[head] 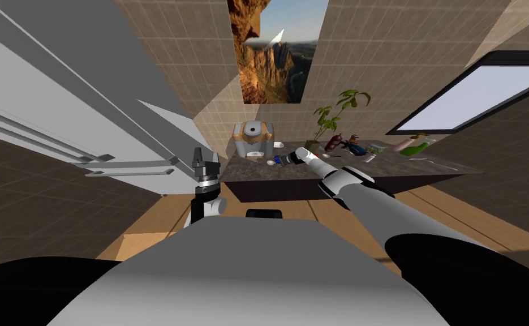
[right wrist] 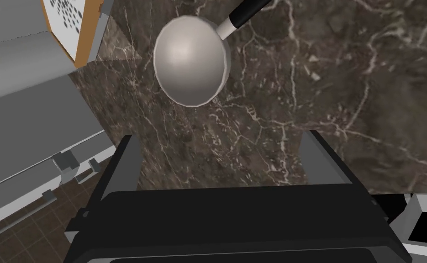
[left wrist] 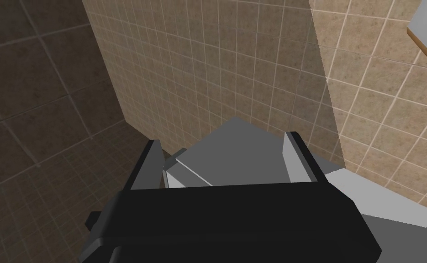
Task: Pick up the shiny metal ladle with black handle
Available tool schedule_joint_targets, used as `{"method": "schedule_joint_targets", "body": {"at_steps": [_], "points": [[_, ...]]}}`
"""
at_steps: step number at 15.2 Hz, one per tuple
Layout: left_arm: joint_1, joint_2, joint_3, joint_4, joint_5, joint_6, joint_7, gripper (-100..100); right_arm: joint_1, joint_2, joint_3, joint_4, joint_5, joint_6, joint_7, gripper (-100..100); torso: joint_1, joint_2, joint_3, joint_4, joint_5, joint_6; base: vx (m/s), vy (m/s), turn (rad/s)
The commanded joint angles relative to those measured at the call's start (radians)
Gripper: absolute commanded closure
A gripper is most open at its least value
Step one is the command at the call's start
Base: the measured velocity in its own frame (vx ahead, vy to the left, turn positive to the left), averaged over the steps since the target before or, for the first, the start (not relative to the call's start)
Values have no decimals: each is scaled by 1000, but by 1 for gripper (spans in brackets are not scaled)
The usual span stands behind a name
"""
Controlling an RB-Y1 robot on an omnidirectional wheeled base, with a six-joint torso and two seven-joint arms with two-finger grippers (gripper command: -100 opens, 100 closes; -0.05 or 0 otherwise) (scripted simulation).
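Countertop: the dark veined marble countertop (right wrist: 345, 68) is running under your right hand and is carrying the ladle.
Coffee machine: the orange-and-grey coffee machine (head: 252, 138) is standing at the counter's end, just beside the ladle's bowl.
Nearer arm: your right arm is reaching out over the counter. Your left arm is hanging well apart, up by the tiled wall.
Right gripper (right wrist: 221, 139): its fingers are standing wide apart with nothing between them, above bare marble.
Left gripper (left wrist: 222, 139): its fingers are also spread and are holding nothing.
Ladle (right wrist: 192, 59): it is lying flat on the marble, ahead of your right fingertips and not between them, sitting off toward the finger on the coffee machine's side.
Long axis: the handle is pointing away from the coffee machine and slanting off from the bowl, so you are probably needing to move forward and turn the wrist across it.
Look: the bowl is showing round, pale and dully shiny, with a short light neck and then a black handle.
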State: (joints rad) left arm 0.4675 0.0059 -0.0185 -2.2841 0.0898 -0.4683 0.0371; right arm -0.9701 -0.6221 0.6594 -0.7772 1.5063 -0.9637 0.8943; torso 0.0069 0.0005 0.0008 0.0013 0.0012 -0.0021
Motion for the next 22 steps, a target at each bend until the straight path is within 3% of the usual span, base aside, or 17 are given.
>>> {"method": "schedule_joint_targets", "body": {"at_steps": [1, 9, 14, 18, 19, 20, 21, 22], "points": [[0, 0, 0, 0, 0, 0, 0, 0, -4, 2, -8, -17, 9, 28, 18, -100, 0, 0, 0, 0, 0, 0, -28, 39, -62], [0, 0, 0, 0, 0, 0, 0, 0, 21, 30, -2, -50, 48, 141, 92, -100, -6, -3, -2, -1, -2, 0, -3, -11, -47], [0, 0, 0, 0, 0, 0, 0, 0, 65, 56, 18, -53, 71, 214, 141, -100, -6, -3, -2, -1, -2, 0, 10, -23, -19], [0, 0, 0, 0, 0, 0, 0, 0, 92, 69, 41, -46, 85, 246, 171, -100, -7, -4, -3, -1, -2, 0, 24, -38, 27], [0, 0, 0, 0, 0, 0, 0, 0, 85, 62, 32, -54, 80, 235, 156, -100, -8, -5, -3, -1, -2, 0, 19, -29, 20], [0, 0, 0, 0, 0, 0, 0, 0, 106, 76, 36, -47, 85, 267, 173, -100, -7, -5, -3, -1, -2, 0, 43, 19, 37], [0, 0, 0, 0, 0, 0, 0, 0, 93, 67, 34, -51, 82, 245, 164, -100, -5, -5, -3, -1, -1, 0, 37, 22, 17], [0, 0, 0, 0, 0, 0, 0, 0, 95, 68, 35, -51, 83, 249, 166, 100, -4, -5, -3, -1, -1, 0, 12, 5, -1]]}}
